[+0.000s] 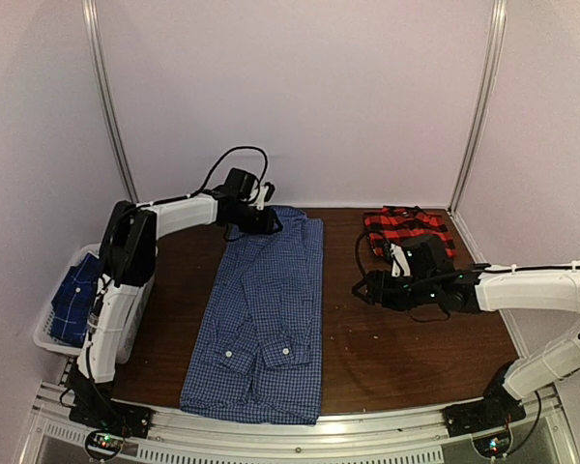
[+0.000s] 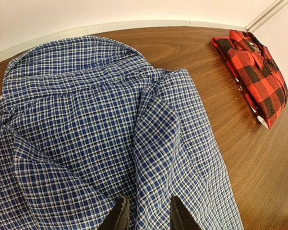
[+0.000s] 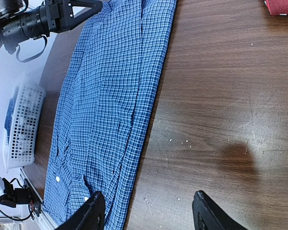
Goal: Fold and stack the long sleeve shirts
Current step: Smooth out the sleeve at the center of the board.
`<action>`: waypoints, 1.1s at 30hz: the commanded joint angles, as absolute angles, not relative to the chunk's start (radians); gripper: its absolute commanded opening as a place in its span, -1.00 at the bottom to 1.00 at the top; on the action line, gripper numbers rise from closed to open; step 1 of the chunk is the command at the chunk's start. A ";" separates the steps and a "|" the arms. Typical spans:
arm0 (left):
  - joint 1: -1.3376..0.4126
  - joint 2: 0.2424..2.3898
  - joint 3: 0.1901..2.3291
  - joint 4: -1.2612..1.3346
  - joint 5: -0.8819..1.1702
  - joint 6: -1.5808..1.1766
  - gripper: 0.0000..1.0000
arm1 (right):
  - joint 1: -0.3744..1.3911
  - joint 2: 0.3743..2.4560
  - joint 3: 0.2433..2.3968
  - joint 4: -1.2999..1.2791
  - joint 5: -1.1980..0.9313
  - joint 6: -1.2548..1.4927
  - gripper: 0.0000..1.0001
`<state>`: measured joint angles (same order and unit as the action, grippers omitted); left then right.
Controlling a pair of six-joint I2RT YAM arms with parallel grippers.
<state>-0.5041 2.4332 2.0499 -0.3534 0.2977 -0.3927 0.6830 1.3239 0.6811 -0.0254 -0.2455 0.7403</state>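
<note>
No legible text, numbers, brand marks or signs in any view. Red-and-black plaid shirt [image 2: 254, 67], at 1 o'clock in the left wrist view: small dark patch by the collar, possibly a neck label, too blurred to read. Blue gingham shirt [image 1: 266, 319] and white basket [image 1: 43, 333]: nothing readable on either.

**Shirt colours, quick rundown**

The gingham shirt [image 1: 261, 319] is a fine blue-and-white check with white buttons [image 1: 229, 356]. The red shirt [image 1: 406, 228] is chunky red-and-black plaid. The third shirt [image 1: 75, 298] is darker blue plaid, basket [image 1: 48, 333] white. Worktop [image 1: 406, 338] is dark brown woodgrain.
</note>
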 commanded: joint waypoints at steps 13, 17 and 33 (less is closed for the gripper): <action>-0.502 2.221 1.715 -0.166 0.459 -0.499 -0.61 | 0.688 1.463 0.833 0.048 -0.253 0.702 0.27; -0.498 2.272 1.726 -0.157 0.441 -0.499 -0.62 | 0.689 1.517 0.891 0.062 -0.272 0.696 0.25; -0.435 2.536 2.041 -0.221 0.412 -0.517 -0.61 | 0.675 1.782 1.139 0.108 -0.357 0.679 0.11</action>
<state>-0.4557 2.5114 1.9720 -0.2176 0.4068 -0.5087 0.6827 1.7203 1.0485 0.0788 -0.3248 0.7021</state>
